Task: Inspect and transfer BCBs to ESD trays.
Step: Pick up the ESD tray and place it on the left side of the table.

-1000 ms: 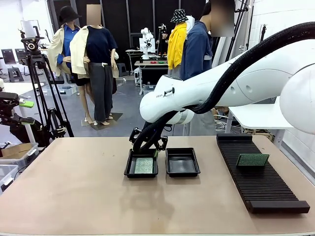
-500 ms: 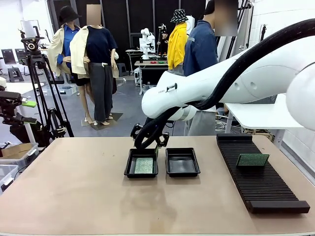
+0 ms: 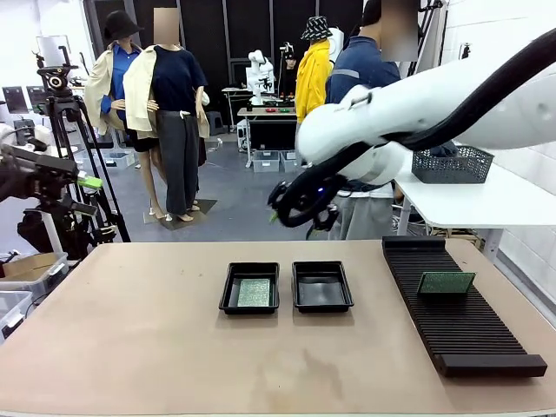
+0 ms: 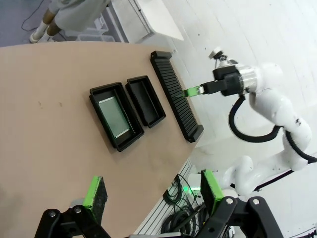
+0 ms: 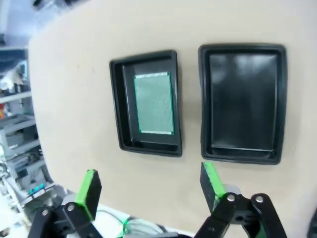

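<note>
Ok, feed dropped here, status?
Left gripper, right gripper open, raised. One BCB in left tray, other tray bare. Second BCB on rack. Nothing blocking.

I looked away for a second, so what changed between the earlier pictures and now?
The right pincer rose and swung toward the robot's right, away from the left ESD tray it had hung low over; it is open and empty. The BCB in that tray, the empty right ESD tray and the BCB on the ribbed rack stayed put.
</note>
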You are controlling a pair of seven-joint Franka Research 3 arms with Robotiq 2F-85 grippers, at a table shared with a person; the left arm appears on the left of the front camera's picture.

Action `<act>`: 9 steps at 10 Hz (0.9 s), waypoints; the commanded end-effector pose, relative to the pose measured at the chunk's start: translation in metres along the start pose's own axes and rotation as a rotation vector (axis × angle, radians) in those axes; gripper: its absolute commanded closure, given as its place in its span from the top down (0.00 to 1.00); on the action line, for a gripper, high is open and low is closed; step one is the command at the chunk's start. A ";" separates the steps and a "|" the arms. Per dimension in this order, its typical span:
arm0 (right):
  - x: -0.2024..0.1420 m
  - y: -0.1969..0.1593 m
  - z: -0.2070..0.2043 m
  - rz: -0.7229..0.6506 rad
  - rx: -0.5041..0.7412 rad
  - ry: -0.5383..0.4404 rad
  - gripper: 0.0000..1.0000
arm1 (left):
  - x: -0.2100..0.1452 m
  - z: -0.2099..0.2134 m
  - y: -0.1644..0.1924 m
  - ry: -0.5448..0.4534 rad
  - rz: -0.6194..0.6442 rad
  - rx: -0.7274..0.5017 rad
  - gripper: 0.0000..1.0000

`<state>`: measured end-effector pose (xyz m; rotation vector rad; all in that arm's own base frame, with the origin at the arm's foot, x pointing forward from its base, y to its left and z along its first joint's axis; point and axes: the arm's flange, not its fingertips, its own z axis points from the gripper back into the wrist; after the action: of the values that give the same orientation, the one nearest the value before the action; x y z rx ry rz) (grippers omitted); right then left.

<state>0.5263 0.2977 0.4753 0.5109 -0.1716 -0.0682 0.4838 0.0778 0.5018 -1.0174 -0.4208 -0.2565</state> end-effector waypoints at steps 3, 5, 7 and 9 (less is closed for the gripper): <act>-0.010 -0.068 0.066 0.024 0.192 0.014 1.00 | 0.010 -0.047 -0.029 0.093 0.040 0.120 1.00; -0.007 -0.112 0.097 -0.009 0.300 0.000 1.00 | 0.015 -0.082 -0.048 0.150 0.063 0.200 1.00; -0.005 -0.155 0.115 -0.019 0.394 0.014 1.00 | 0.021 -0.119 -0.064 0.216 0.074 0.278 1.00; 0.000 -0.194 0.130 -0.023 0.458 0.041 1.00 | 0.028 -0.156 -0.078 0.276 0.087 0.335 1.00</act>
<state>0.5007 0.0750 0.4983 0.9300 -0.1597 -0.0614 0.5019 -0.0884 0.4998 -0.7096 -0.1916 -0.2468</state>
